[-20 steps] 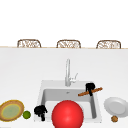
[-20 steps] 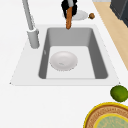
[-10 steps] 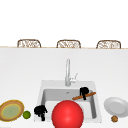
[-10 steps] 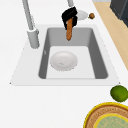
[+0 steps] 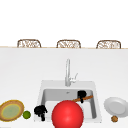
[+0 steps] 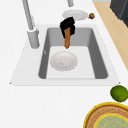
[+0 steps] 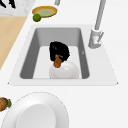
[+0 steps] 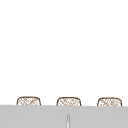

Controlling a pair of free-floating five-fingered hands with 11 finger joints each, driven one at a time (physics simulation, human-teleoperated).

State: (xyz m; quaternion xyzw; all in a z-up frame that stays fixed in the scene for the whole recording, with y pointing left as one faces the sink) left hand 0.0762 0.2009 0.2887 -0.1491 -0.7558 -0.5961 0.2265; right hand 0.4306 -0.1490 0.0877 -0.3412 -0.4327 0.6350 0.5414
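The right robot hand (image 5: pixel 81 94) has its fingers curled around a brown wooden stick (image 5: pixel 83 99), a long thin thing that looks like a utensil handle, and holds it over the sink (image 5: pixel 93 86). In the front view the long axis of the stick runs almost left to right, with its right end a little higher and the left end going down toward the red ball (image 5: pixel 67 115). In the left side view the right robot hand (image 6: pixel 67 25) grips the middle and the stick (image 6: pixel 67 38) points down toward the white bowl (image 6: pixel 63 60) in the basin; I cannot tell if the tip touches the bowl. In the right side view the stick's end (image 7: pixel 57 62) shows just above the bowl (image 7: pixel 65 70). The left robot hand (image 5: pixel 40 111) hangs at the front left corner of the sink, its fingers curled and holding nothing. The table (image 5: pixel 22 75) is plain white, with a grey faucet (image 5: pixel 67 72) behind the basin. At the left lie a yellow plate (image 5: pixel 11 110) and a green lime (image 5: pixel 26 114), at the right a white plate (image 5: pixel 115 106) and a small brown nut (image 5: pixel 114 118). Behind the table stand three woven chairs (image 5: pixel 68 43) before a white wall.
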